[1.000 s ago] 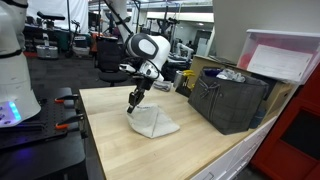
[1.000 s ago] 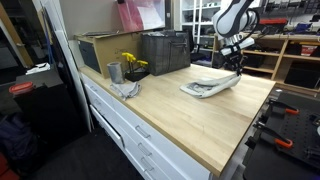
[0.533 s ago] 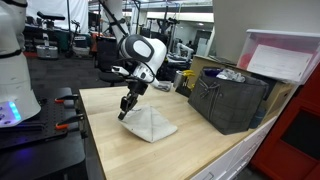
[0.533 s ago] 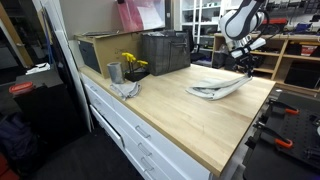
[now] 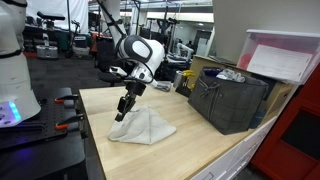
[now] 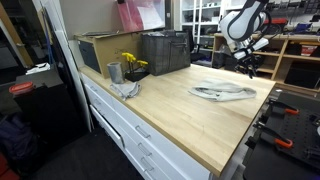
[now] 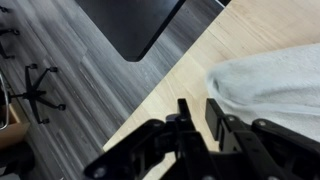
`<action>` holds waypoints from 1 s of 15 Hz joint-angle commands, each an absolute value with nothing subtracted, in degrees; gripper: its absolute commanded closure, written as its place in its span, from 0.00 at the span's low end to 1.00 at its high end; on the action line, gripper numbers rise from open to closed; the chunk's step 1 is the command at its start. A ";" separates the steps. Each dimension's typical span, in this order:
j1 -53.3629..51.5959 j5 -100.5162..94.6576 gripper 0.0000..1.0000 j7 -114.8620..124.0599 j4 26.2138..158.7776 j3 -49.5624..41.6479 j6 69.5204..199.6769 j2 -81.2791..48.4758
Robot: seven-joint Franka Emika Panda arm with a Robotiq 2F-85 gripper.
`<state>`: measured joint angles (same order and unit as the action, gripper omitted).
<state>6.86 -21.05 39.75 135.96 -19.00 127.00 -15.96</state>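
The black pincer point(image 5: 122, 109) hovers at the edge of a crumpled white cloth point(image 5: 146, 127) on the pale wooden desk point(image 5: 205, 145). Its dark, blurred fingers are slightly spread.

A light wooden bench point(image 5: 205, 150) with white drawers point(image 6: 130, 130) under its front carries a dark fabric bin point(image 5: 232, 100) along its far side. In an exterior view a cardboard box point(image 6: 100, 50) stands just beside the bin. Near the box a metal cup point(image 6: 114, 72) stands upright, with yellow-handled tools and a crumpled grey rag point(image 6: 127, 89) just beside it. A clear lidded tub point(image 5: 285, 58) sits higher, behind the bin. The wrist view shows a grey plank floor point(image 7: 90, 60), a dark mat point(image 7: 135, 25) and an office chair's wheeled base point(image 7: 35, 85).
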 commanded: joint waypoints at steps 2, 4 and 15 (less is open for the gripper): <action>6.69 -19.59 0.35 38.36 135.61 -17.08 127.90 -12.67; 6.08 -18.76 0.20 37.00 133.22 -15.17 129.28 -13.30; 4.18 -10.46 0.00 9.51 118.18 -4.88 141.82 -26.28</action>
<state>3.87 -12.56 18.17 122.69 -6.26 140.78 -22.30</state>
